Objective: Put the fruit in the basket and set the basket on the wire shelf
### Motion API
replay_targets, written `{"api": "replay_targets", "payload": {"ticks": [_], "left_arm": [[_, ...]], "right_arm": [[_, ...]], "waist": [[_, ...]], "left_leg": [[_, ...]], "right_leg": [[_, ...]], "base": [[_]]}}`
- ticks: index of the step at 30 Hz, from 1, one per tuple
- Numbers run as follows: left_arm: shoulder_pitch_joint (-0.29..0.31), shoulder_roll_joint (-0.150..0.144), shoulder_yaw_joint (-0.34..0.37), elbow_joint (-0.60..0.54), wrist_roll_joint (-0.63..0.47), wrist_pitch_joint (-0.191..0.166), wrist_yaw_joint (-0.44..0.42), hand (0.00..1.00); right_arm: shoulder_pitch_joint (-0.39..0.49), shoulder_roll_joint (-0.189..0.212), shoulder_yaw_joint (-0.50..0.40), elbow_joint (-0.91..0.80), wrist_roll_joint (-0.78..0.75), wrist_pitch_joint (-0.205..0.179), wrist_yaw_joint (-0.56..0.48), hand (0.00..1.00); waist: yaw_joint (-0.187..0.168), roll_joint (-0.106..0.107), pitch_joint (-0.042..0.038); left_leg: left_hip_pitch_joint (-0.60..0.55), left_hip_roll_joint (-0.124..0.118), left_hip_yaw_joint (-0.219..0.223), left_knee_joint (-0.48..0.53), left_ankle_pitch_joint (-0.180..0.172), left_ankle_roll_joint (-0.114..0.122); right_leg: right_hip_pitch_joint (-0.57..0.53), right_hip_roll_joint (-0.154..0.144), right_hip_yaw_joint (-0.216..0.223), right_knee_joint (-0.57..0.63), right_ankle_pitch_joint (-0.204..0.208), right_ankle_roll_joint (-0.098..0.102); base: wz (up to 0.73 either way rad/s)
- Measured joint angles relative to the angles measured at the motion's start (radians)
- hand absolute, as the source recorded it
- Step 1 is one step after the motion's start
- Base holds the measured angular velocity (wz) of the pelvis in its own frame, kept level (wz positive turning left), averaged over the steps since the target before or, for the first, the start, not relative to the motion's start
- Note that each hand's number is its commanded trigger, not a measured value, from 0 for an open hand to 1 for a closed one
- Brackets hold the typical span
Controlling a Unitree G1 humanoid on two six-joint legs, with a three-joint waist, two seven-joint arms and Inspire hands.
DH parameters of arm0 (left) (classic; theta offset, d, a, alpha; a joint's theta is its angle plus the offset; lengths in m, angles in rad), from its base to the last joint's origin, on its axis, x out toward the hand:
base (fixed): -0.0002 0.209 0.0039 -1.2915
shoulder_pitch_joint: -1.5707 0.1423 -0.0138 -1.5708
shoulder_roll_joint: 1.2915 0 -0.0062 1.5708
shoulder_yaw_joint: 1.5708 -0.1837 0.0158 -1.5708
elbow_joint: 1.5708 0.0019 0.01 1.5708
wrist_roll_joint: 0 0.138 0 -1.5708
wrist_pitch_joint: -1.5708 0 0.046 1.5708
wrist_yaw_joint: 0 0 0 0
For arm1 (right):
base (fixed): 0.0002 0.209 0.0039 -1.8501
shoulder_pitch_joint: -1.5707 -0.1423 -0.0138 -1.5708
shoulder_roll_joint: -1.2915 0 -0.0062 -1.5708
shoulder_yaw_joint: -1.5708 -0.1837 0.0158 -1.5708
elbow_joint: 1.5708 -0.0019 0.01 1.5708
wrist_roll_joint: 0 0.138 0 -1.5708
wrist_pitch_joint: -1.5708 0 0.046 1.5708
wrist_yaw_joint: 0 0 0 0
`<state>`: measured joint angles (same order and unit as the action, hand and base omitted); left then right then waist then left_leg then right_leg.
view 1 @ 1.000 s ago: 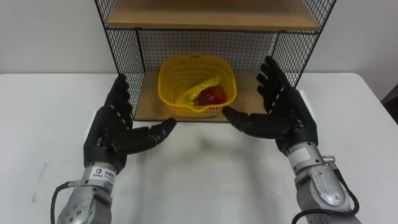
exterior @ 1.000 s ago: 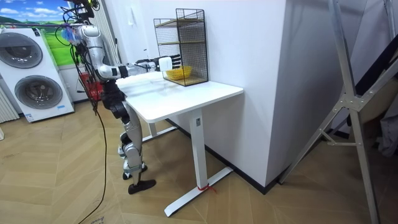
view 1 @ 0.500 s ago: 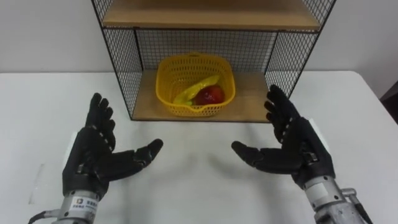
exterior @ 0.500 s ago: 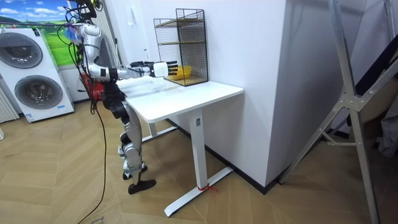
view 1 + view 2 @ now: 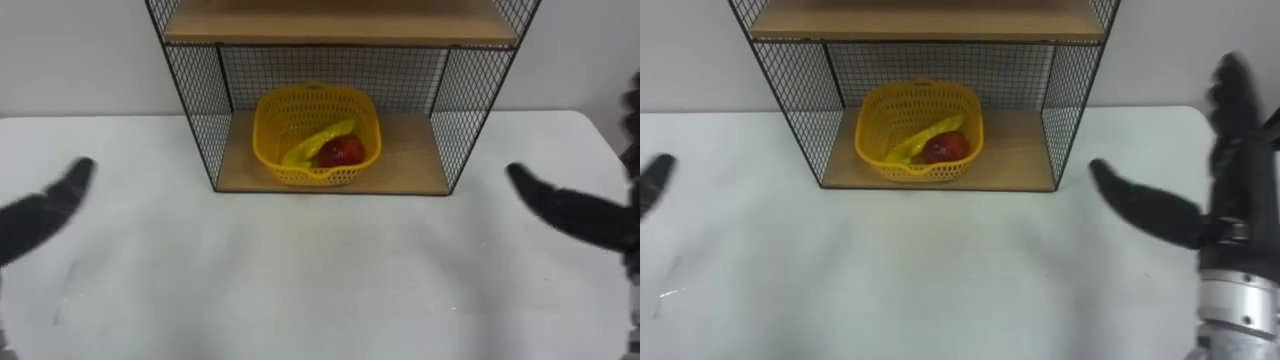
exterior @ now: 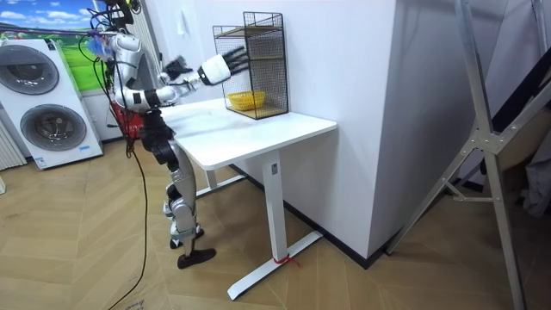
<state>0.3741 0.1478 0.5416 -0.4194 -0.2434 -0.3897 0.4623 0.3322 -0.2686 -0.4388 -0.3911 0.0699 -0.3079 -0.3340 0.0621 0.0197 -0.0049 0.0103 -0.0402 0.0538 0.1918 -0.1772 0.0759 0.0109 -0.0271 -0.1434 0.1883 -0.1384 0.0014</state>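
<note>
A yellow basket (image 5: pixel 316 118) stands on the lower wooden board of the wire shelf (image 5: pixel 410 162) at the back of the white table (image 5: pixel 320 270). In it lie a banana (image 5: pixel 322 138) and a red apple (image 5: pixel 343 152). My left hand (image 5: pixel 40 212) hangs at the far left, well away from the shelf, fingers straight and empty. At the far right my right hand (image 5: pixel 1232 130) is raised with its fingers straight and its thumb stretched inward, holding nothing. In the room view I stand at the table's end with both arms lifted, one hand (image 6: pixel 215 71) near the shelf (image 6: pixel 251 60).
The shelf's upper board (image 5: pixel 340 22) runs across the top. Mesh walls (image 5: pixel 195 95) close the shelf's sides and back. In the room view, washing machines (image 6: pixel 52 120) stand behind me and a metal frame (image 6: pixel 482 129) stands at the room view's right.
Both hands have drawn back from the shelf, spread wide apart and risen toward the view's edges. The basket with the fruit has stayed on the lower board.
</note>
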Motion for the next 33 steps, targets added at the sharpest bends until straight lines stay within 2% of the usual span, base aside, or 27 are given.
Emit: {"api": "replay_targets", "payload": {"ticks": [1, 2, 3, 4, 6, 7, 9, 10, 12, 13, 15, 16, 17, 18, 19, 20, 21, 22, 24, 25, 27, 28, 29, 30, 31, 33], "left_arm": [[-0.01, 0.009, 0.038, -0.006, 0.0, -0.009, 0.034, 0.0], [-0.025, 0.029, 0.118, -0.023, 0.002, -0.014, 0.096, 0.0], [-0.043, 0.067, 0.2, -0.027, 0.0, -0.018, 0.157, 0.0], [-0.051, 0.094, 0.241, -0.024, -0.004, -0.018, 0.188, 0.0], [-0.076, 0.207, 0.37, -0.001, -0.023, -0.022, 0.301, 0.0], [-0.077, 0.234, 0.398, 0.011, -0.028, -0.022, 0.324, 0.0], [-0.076, 0.35, 0.511, 0.099, -0.12, -0.023, 0.403, 0.0], [-0.076, 0.38, 0.535, 0.13, -0.152, -0.022, 0.421, 0.0], [-0.072, 0.472, 0.593, 0.316, -0.267, -0.002, 0.493, 0.0], [-0.071, 0.489, 0.597, 0.366, -0.302, 0.007, 0.508, 0.0], [-0.06, 0.532, 0.598, 0.573, -0.478, 0.041, 0.537, 0.0], [-0.059, 0.538, 0.597, 0.631, -0.516, 0.051, 0.537, 0.0], [-0.055, 0.54, 0.597, 0.745, -0.586, 0.069, 0.537, 0.0], [-0.05, 0.539, 0.592, 0.86, -0.658, 0.083, 0.535, 0.0], [-0.049, 0.538, 0.591, 0.917, -0.697, 0.087, 0.533, 0.0], [-0.047, 0.53, 0.591, 1.031, -0.77, 0.1, 0.529, 0.0], [-0.045, 0.508, 0.591, 1.125, -0.835, 0.111, 0.528, 0.0], [-0.045, 0.493, 0.59, 1.165, -0.861, 0.114, 0.528, 0.0], [-0.045, 0.413, 0.573, 1.292, -0.884, 0.125, 0.509, 0.0], [-0.042, 0.389, 0.566, 1.313, -0.884, 0.126, 0.499, 0.0], [0.005, 0.257, 0.489, 1.349, -0.882, 0.127, 0.439, 0.0], [0.009, 0.23, 0.473, 1.371, -0.882, 0.128, 0.417, 0.0], [0.01, 0.177, 0.446, 1.404, -0.882, 0.127, 0.382, 0.0], [0.009, 0.126, 0.419, 1.426, -0.883, 0.128, 0.351, 0.0], [0.007, 0.101, 0.409, 1.435, -0.883, 0.128, 0.335, 0.0], [-0.006, 0.024, 0.357, 1.508, -0.882, 0.135, 0.25, 0.0]], "right_arm": [[-0.016, -0.019, -0.034, 0.0, 0.0, -0.003, -0.032, 0.0], [-0.043, -0.057, -0.107, -0.001, -0.001, -0.007, -0.095, 0.0], [-0.065, -0.102, -0.177, 0.0, 0.006, -0.01, -0.158, 0.0], [-0.074, -0.126, -0.212, 0.005, 0.015, -0.015, -0.19, 0.0], [-0.112, -0.223, -0.327, 0.074, 0.049, -0.038, -0.298, 0.0], [-0.119, -0.244, -0.359, 0.098, 0.05, -0.04, -0.317, 0.0], [-0.133, -0.329, -0.485, 0.197, 0.138, -0.04, -0.413, 0.0], [-0.132, -0.346, -0.519, 0.221, 0.166, -0.039, -0.437, 0.0], [-0.12, -0.393, -0.608, 0.339, 0.279, -0.036, -0.536, 0.0], [-0.114, -0.397, -0.623, 0.369, 0.31, -0.028, -0.555, 0.0], [-0.103, -0.425, -0.637, 0.541, 0.419, 0.007, -0.602, 0.0], [-0.104, -0.432, -0.639, 0.591, 0.449, 0.021, -0.606, 0.0], [-0.095, -0.436, -0.647, 0.687, 0.517, 0.045, -0.614, 0.0], [-0.076, -0.435, -0.651, 0.798, 0.603, 0.059, -0.615, 0.0], [-0.061, -0.435, -0.651, 0.858, 0.647, 0.067, -0.612, 0.0], [-0.022, -0.426, -0.651, 0.961, 0.746, 0.09, -0.605, 0.0], [0.012, -0.398, -0.65, 1.048, 0.829, 0.103, -0.593, 0.0], [0.025, -0.379, -0.65, 1.094, 0.865, 0.105, -0.582, 0.0], [0.074, -0.263, -0.644, 1.242, 0.994, 0.112, -0.526, 0.0], [0.082, -0.232, -0.641, 1.281, 1.006, 0.114, -0.509, 0.0], [0.093, -0.094, -0.57, 1.416, 1.023, 0.116, -0.45, 0.0], [0.088, -0.062, -0.546, 1.446, 1.025, 0.121, -0.44, 0.0], [0.077, -0.001, -0.499, 1.493, 1.024, 0.13, -0.423, 0.0], [0.062, 0.043, -0.445, 1.54, 1.015, 0.135, -0.404, 0.0], [0.051, 0.063, -0.419, 1.558, 1.009, 0.135, -0.395, 0.0], [0.009, 0.115, -0.284, 1.603, 0.88, 0.146, -0.359, 0.0]], "waist": [[0.002, 0.0, 0.0006], [0.004, -0.001, 0.0002], [0.009, -0.005, 0.0014], [0.01, -0.006, 0.0021], [0.01, -0.013, 0.0009], [0.009, -0.023, 0.0015], [-0.001, -0.021, -0.0062], [-0.004, -0.025, -0.0085], [-0.002, -0.024, -0.0089], [-0.001, -0.027, -0.0088], [0.001, -0.026, -0.0084], [0.0, -0.026, -0.0078], [-0.005, -0.022, -0.0108], [-0.011, -0.022, -0.0143], [-0.015, -0.019, -0.0155], [-0.006, -0.021, -0.0156], [-0.004, -0.016, -0.0164], [-0.004, -0.016, -0.0164], [0.0, -0.018, -0.0152], [0.0, -0.017, -0.0154], [-0.002, -0.014, -0.0162], [-0.005, -0.013, -0.016], [-0.011, -0.013, -0.0157], [-0.015, -0.011, -0.016], [-0.016, -0.011, -0.0161], [-0.01, -0.011, -0.0156]], "left_leg": [[-0.002, 0.0, 0.0, 0.0, 0.0, 0.0], [-0.005, 0.0, -0.001, 0.0, 0.001, 0.0], [-0.008, 0.0, -0.002, 0.002, 0.0, 0.0], [-0.009, 0.0, -0.002, 0.004, 0.0, -0.001], [-0.011, 0.001, -0.003, 0.012, 0.0, -0.001], [-0.017, 0.0, -0.005, 0.014, -0.001, -0.001], [-0.038, -0.006, -0.024, 0.019, -0.003, -0.001], [-0.044, -0.007, -0.028, 0.023, -0.004, 0.001], [-0.054, -0.009, -0.03, 0.033, -0.008, 0.002], [-0.054, -0.009, -0.029, 0.033, -0.007, 0.002], [-0.054, -0.011, -0.025, 0.037, -0.01, 0.002], [-0.055, -0.011, -0.024, 0.039, -0.011, 0.002], [-0.065, -0.012, -0.025, 0.05, -0.018, -0.001], [-0.072, -0.012, -0.029, 0.058, -0.024, -0.003], [-0.074, -0.011, -0.031, 0.065, -0.027, -0.003], [-0.076, -0.01, -0.03, 0.068, -0.029, -0.001], [-0.079, -0.01, -0.031, 0.068, -0.028, 0.001], [-0.08, -0.01, -0.033, 0.068, -0.028, 0.001], [-0.066, -0.01, -0.041, 0.066, -0.027, 0.001], [-0.063, -0.01, -0.042, 0.067, -0.029, -0.002], [-0.048, -0.011, -0.055, 0.069, -0.035, -0.007], [-0.048, -0.011, -0.056, 0.069, -0.035, -0.008], [-0.049, -0.009, -0.058, 0.073, -0.033, -0.01], [-0.049, -0.008, -0.06, 0.081, -0.034, -0.012], [-0.048, -0.007, -0.06, 0.081, -0.034, -0.013], [-0.035, -0.006, -0.053, 0.076, -0.03, -0.017]], "right_leg": [[-0.004, 0.0, 0.0, 0.001, 0.0, 0.0], [-0.012, 0.0, 0.001, 0.001, 0.0, 0.0], [-0.014, 0.0, 0.003, 0.0, -0.002, 0.0], [-0.014, 0.0, 0.002, -0.001, -0.003, -0.001], [-0.015, -0.001, -0.003, -0.001, -0.007, -0.001], [-0.017, -0.003, -0.005, 0.0, -0.011, 0.001], [-0.027, -0.008, -0.025, 0.006, -0.016, 0.003], [-0.03, -0.01, -0.029, 0.009, -0.017, 0.003], [-0.037, -0.014, -0.037, 0.036, -0.023, 0.002], [-0.036, -0.015, -0.037, 0.039, -0.024, 0.002], [-0.047, -0.018, -0.035, 0.056, -0.033, 0.001], [-0.055, -0.019, -0.032, 0.058, -0.037, 0.002], [-0.067, -0.02, -0.027, 0.072, -0.045, 0.002], [-0.068, -0.019, -0.03, 0.071, -0.047, 0.002], [-0.065, -0.018, -0.033, 0.069, -0.047, 0.002], [-0.063, -0.019, -0.035, 0.071, -0.047, 0.002], [-0.062, -0.019, -0.037, 0.071, -0.046, 0.002], [-0.061, -0.019, -0.038, 0.07, -0.046, 0.002], [-0.041, -0.018, -0.045, 0.065, -0.046, 0.002], [-0.037, -0.019, -0.048, 0.064, -0.047, 0.002], [-0.026, -0.026, -0.049, 0.062, -0.06, 0.01], [-0.026, -0.026, -0.05, 0.064, -0.063, 0.012], [-0.024, -0.025, -0.052, 0.065, -0.062, 0.011], [-0.022, -0.024, -0.054, 0.066, -0.062, 0.011], [-0.021, -0.024, -0.054, 0.068, -0.061, 0.01], [-0.01, -0.023, -0.046, 0.069, -0.055, 0.007]], "base": [[0.04], [0.0], [0.04], [0.07], [0.08], [0.07], [0.2], [0.22], [0.07], [0.0], [-0.04], [-0.07], [0.0], [0.06], [0.08], [0.0], [0.0], [0.07], [0.12], [0.12], [0.07], [0.04], [0.0], [0.05], [0.0], [-0.1]]}}
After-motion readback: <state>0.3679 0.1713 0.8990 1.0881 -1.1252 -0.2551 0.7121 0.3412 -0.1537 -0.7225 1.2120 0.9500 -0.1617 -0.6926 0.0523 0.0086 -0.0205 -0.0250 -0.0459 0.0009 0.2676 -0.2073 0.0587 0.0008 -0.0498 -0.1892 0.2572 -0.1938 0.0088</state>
